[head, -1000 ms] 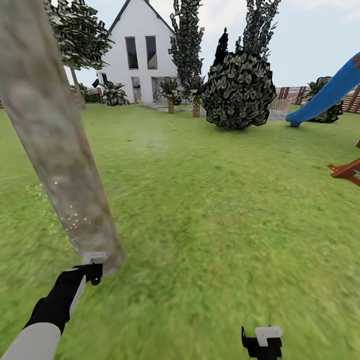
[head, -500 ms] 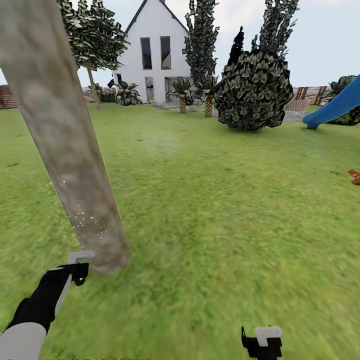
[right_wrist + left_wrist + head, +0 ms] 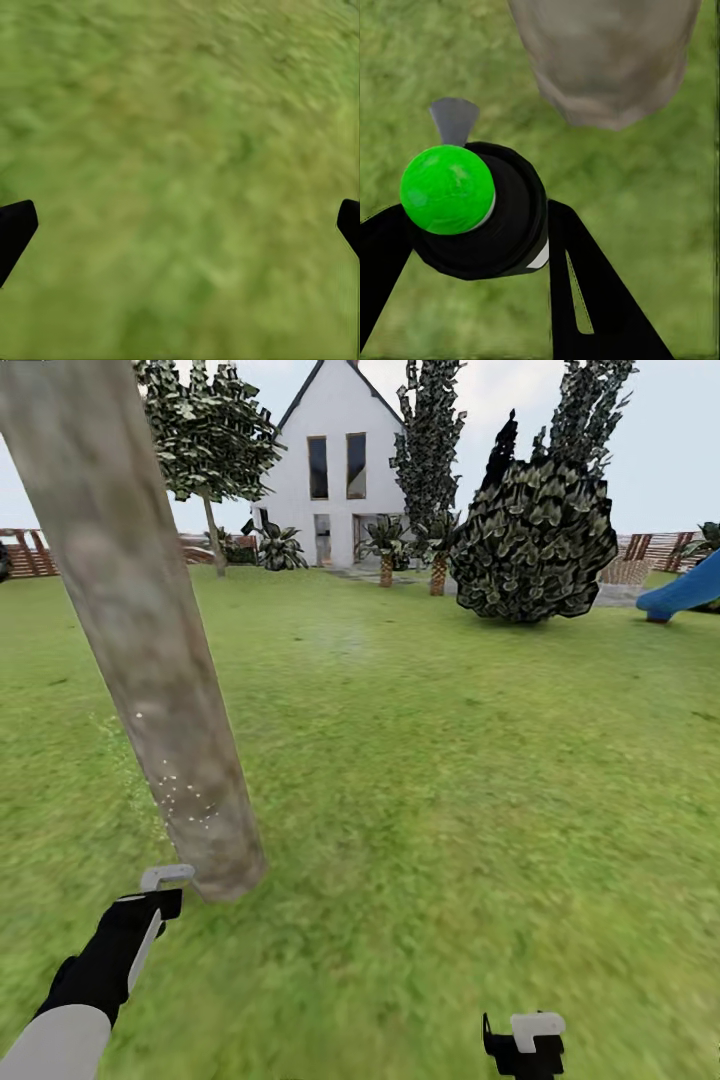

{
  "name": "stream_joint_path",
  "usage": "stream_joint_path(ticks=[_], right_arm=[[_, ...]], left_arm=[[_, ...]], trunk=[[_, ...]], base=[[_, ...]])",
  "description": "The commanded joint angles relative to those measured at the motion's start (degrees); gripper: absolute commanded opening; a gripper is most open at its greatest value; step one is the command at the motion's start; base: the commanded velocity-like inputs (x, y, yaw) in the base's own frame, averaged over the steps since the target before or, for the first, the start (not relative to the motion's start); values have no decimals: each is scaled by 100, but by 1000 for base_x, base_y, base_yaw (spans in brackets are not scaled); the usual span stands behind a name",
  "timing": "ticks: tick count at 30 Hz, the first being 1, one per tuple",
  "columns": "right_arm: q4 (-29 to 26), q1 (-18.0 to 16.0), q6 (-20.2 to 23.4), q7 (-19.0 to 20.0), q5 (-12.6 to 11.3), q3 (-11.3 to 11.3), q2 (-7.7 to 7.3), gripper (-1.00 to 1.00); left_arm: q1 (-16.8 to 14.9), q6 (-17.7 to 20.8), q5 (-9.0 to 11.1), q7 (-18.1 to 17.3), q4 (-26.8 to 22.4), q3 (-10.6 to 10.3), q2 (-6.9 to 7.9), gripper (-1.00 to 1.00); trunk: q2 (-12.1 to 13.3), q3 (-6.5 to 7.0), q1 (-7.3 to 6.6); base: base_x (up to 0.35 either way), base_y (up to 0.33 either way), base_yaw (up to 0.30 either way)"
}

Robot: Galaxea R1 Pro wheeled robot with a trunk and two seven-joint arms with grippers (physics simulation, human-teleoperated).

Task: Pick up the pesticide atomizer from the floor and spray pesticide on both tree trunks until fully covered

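Left gripper: fingers pinch the pesticide atomizer between them, green-lit cap toward the wrist camera. The tree trunk stands just beyond the fingertips, apart from them; judged held close so spray lands low on the bark, where pale specks show. Right gripper: fingers spread wide over the lawn, nothing between them. No readable label or writing anywhere.
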Motion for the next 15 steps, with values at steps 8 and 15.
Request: stream_joint_path(ticks=[8,15], right_arm=[[0,0,0,0,-2,1,0,100],[0,0,0,0,2,1,0,100]], left_arm=[[0,0,-13,0,1,-8,-14,-100],[0,0,-12,0,-5,16,-2,-100]], trunk=[[0,0,0],[0,0,0]], base=[[0,-265,9],[0,-273,22]])
